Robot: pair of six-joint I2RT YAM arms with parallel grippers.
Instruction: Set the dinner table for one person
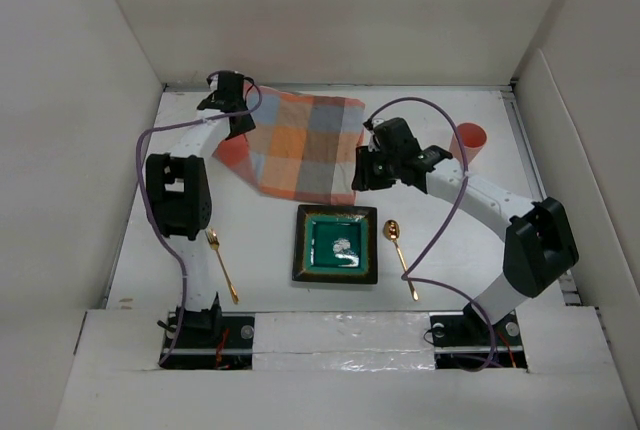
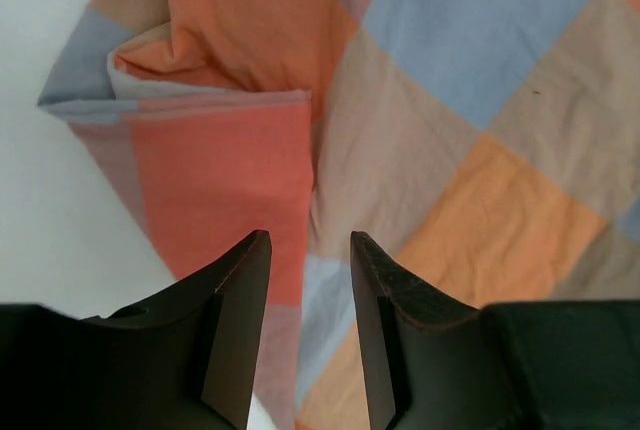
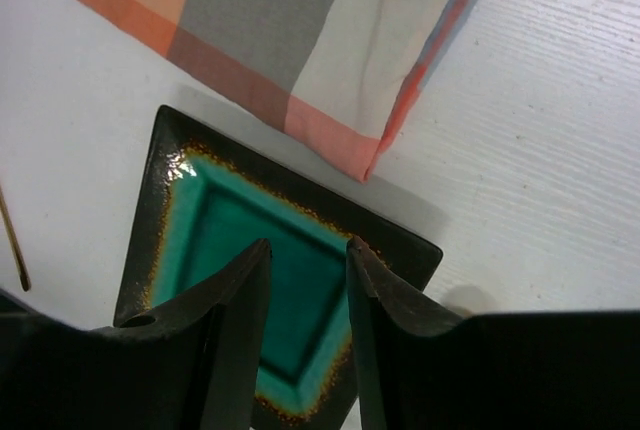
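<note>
1. The dinner table (image 1: 270,250), a large plain white work surface, carried a square green-glazed plate with a dark rim (image 1: 336,243) at near centre, with a gold fork (image 1: 222,265) to its left and a gold spoon (image 1: 402,258) to its right
2. The orange-and-blue checked cloth (image 1: 300,145) lay spread at far centre, beyond the plate, its long axis running from far left to near right
3. The left gripper (image 2: 310,245) stood directly over the cloth's far-left part; a folded-over corner lay just ahead and left of its fingertips. Its jaws were slightly parted and held nothing
4. The right gripper (image 3: 308,250) hung above the plate's far corner, the cloth's near corner just ahead. Its jaws were likewise parted and empty
5. That cloth corner did not touch the plate rim
6. Judgement: the left arm was the nearer to the cloth. It was stretched far forward, wrist turned down; the right arm reached inward across the table, forearm slanting left
</note>
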